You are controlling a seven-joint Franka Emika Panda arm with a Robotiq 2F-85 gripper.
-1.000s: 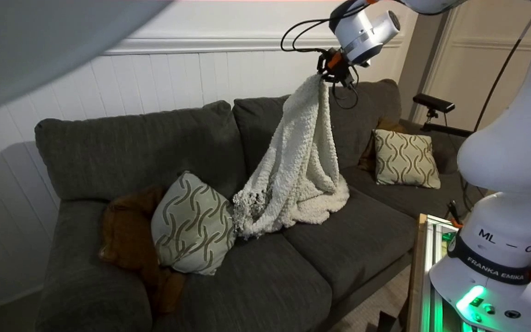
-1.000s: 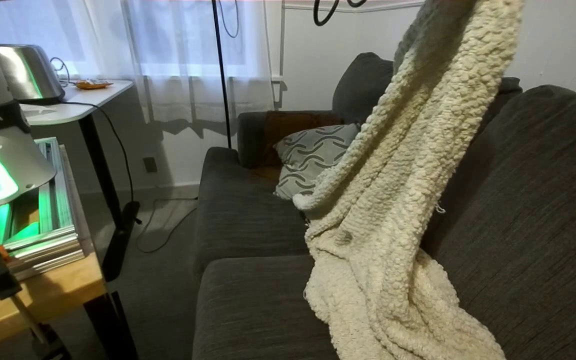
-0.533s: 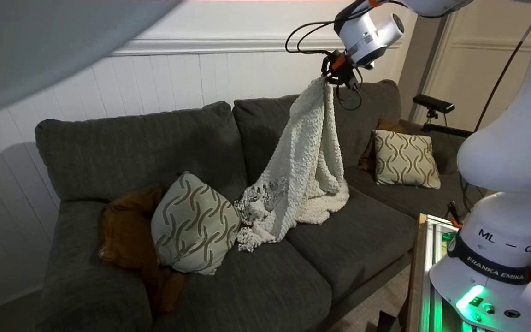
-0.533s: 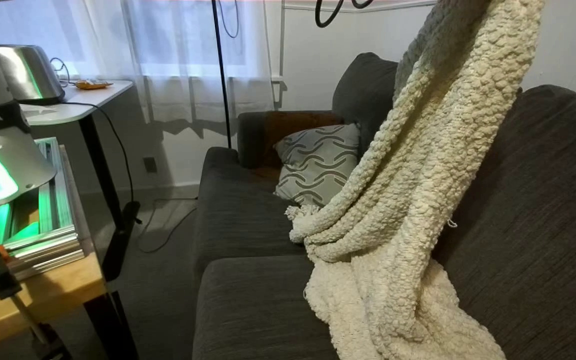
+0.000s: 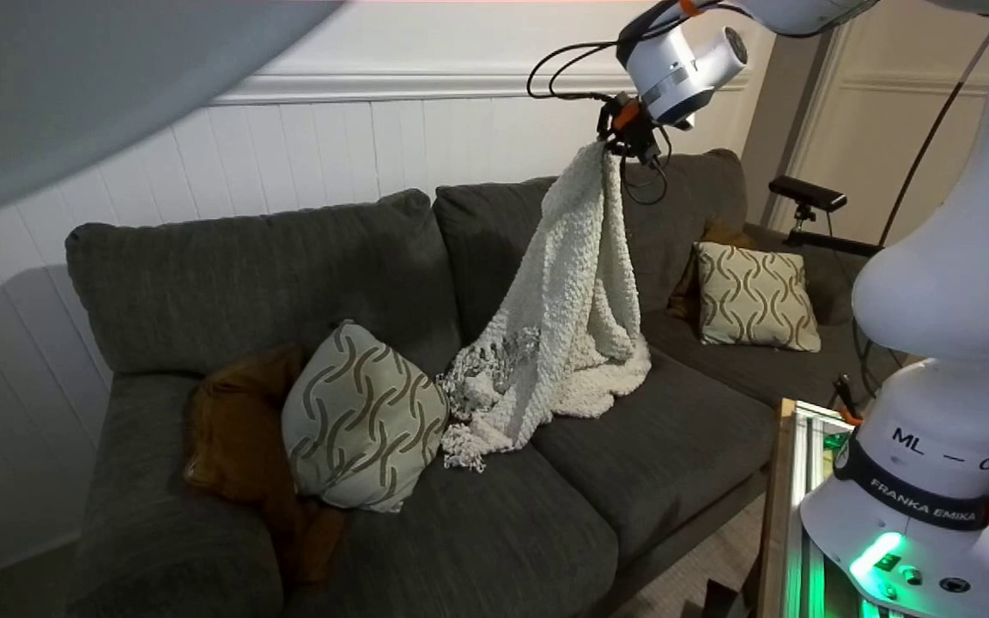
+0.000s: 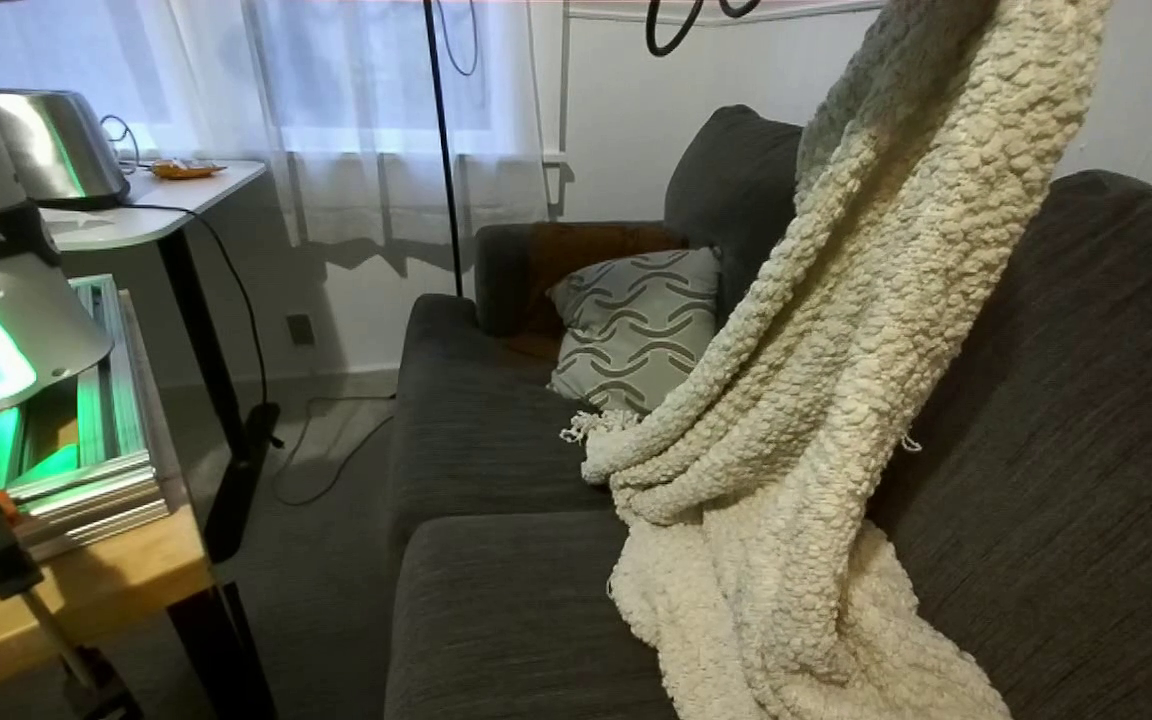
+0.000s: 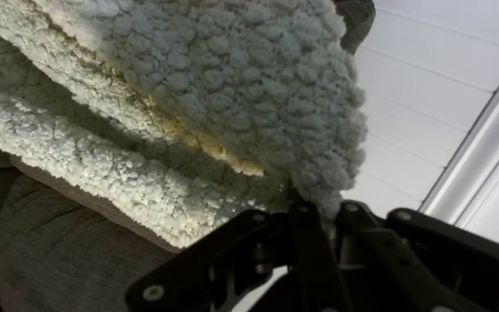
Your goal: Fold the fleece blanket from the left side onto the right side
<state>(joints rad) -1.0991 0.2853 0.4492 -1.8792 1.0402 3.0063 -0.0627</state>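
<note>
The cream fleece blanket [image 5: 563, 283] hangs in loose folds from my gripper [image 5: 608, 144]. Its lower part lies bunched on the dark grey sofa's middle seats, and its fringed corner rests beside the wavy-patterned pillow. It also shows large in an exterior view [image 6: 836, 400], where its top and my gripper are out of frame. In the wrist view the gripper [image 7: 326, 210] is shut on a pinched edge of the blanket [image 7: 232, 78], which hangs away from the fingertips. The gripper is high, near the top of the sofa's back cushions.
The grey sofa [image 5: 494, 524] carries a wavy-patterned pillow [image 5: 366, 421] with an orange-brown plush thing [image 5: 241, 438], and another patterned pillow [image 5: 756, 296] at its far end. A camera on a stand [image 5: 808, 193] is near that end. The robot's table [image 6: 76, 600] stands before the sofa.
My gripper has moved slightly right in an exterior view, still holding the blanket. The blanket's fringed lower corner has dropped forward beside the pillow onto the seat. Over the last half second little has moved.
</note>
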